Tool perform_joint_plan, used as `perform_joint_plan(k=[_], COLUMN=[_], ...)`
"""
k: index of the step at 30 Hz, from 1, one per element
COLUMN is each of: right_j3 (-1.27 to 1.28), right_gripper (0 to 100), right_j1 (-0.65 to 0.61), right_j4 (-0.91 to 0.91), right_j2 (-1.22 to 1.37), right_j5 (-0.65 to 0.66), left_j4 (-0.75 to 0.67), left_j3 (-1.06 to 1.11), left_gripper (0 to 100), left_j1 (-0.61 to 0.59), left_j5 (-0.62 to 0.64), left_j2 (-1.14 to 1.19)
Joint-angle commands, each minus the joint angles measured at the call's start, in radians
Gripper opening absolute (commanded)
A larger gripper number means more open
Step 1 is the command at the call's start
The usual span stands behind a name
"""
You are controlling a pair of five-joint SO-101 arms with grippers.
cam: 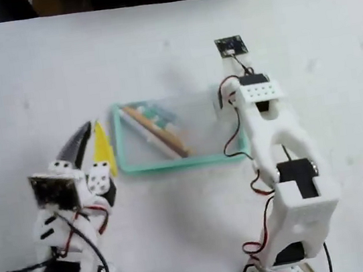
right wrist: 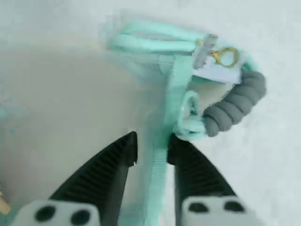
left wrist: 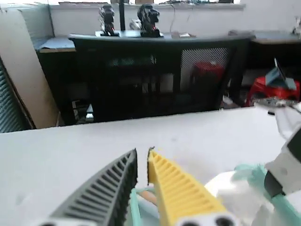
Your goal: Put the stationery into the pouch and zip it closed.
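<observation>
- The pouch [cam: 172, 166] lay flat near the middle of the white surface [cam: 155, 45]; it was clear, with a mint-green edge.
- The stationery [cam: 165, 138] was inside the pouch. I could make out a brown pencil-like stick lying at a slant and some pale pieces beside it, but I could not tell them apart further.
- The right arm [cam: 277, 143] reached to the end of the pouch nearest to it.
- In its wrist view, the black jaws of the right gripper [right wrist: 152, 143] stood one on each side of the green edge strip [right wrist: 178, 80] and seemed to pinch it.
- Near those jaws, at the same end of the pouch, I saw a grey coiled cord [right wrist: 235, 101] and a small gold ring [right wrist: 228, 56].
- The left gripper [cam: 93, 125] was just beside the other end of the pouch, not touching it.
- Its grey and yellow jaws were almost together, with a thin slit between the tips and nothing in them [left wrist: 142, 157].
</observation>
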Motion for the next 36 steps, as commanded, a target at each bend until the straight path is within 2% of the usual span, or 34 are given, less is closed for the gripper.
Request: perform_joint_plan(k=[1, 3, 10, 14, 16, 19, 23, 25, 31, 36], right_j3=[0.009, 0.012, 0.017, 0.017, 0.017, 0.017, 0.017, 0.017, 0.005, -0.153], right_gripper=[5.3, 1.2, 1.6, 1.6, 1.6, 1.6, 1.6, 1.6, 1.8, 1.8], right_j1=[0.013, 0.025, 0.045, 0.045, 0.053, 0.077, 0.12, 0.119, 0.074, 0.058], right_j4=[0.012, 0.002, 0.002, 0.002, 0.002, 0.005, 0.033, 0.073, 0.147, 0.308], right_j2=[-0.048, -0.056, -0.088, -0.09, -0.102, -0.142, -0.245, -0.311, -0.53, -0.697], right_j5=[0.0, 0.0, 0.0, 0.0, 0.0, -0.006, -0.084, -0.083, -0.083, -0.083], left_j4=[-0.029, -0.029, -0.029, -0.023, -0.026, -0.023, -0.012, 0.035, 0.253, 0.414], left_j3=[-0.155, -0.27, -0.695, -0.793, -0.792, -0.798, -0.855, -0.91, -1.132, -1.278], left_gripper=[7, 7, 7, 6, 2, 2, 2, 2, 2, 2], left_j1=[0.051, 0.048, 0.021, 0.021, 0.019, -0.012, -0.097, -0.151, -0.229, -0.283], left_j5=[-0.072, -0.08, -0.074, -0.057, -0.012, 0.0, -0.003, -0.008, -0.178, -0.195], left_j2=[0.236, 0.401, 1.032, 1.248, 1.279, 1.282, 1.287, 1.285, 1.29, 1.283])
